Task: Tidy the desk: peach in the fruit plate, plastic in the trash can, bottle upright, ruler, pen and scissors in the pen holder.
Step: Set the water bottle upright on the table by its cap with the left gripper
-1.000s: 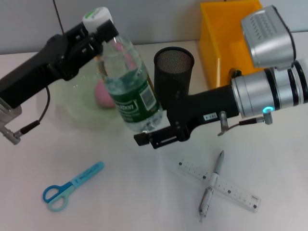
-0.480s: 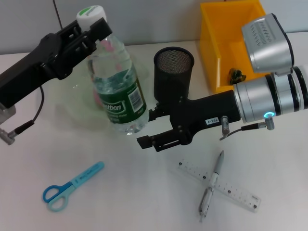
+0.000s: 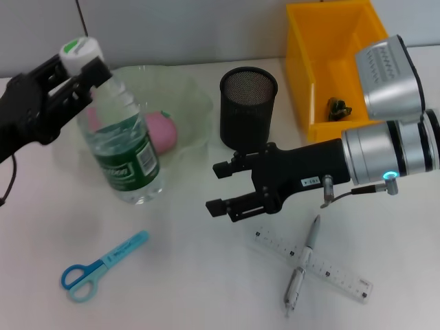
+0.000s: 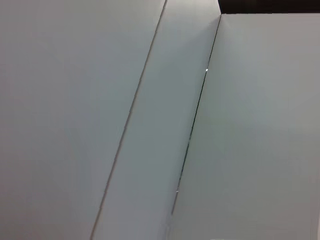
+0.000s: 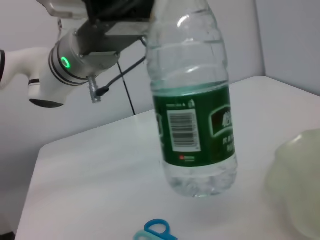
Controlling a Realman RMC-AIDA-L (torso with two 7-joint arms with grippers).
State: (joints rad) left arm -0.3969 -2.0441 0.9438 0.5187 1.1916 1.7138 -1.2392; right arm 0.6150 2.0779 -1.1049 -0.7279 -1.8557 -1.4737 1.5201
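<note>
A clear bottle with a green label and white cap leans slightly, its base in the air above the table in front of the fruit plate. My left gripper is shut on its neck. The bottle also fills the right wrist view. My right gripper hangs open to the right of the bottle, apart from it and holding nothing. A pink peach lies in the plate. Blue scissors lie front left. A silver pen lies across the clear ruler front right. The black mesh pen holder stands at the middle.
A yellow trash can stands at the back right with a small dark crumpled piece inside. My right arm's forearm stretches over the table in front of it. A grey wall closes the back.
My left gripper has carried the bottle leftward and down, off from in front of the plate, uncovering the peach. The right gripper has drawn back a little to the right.
</note>
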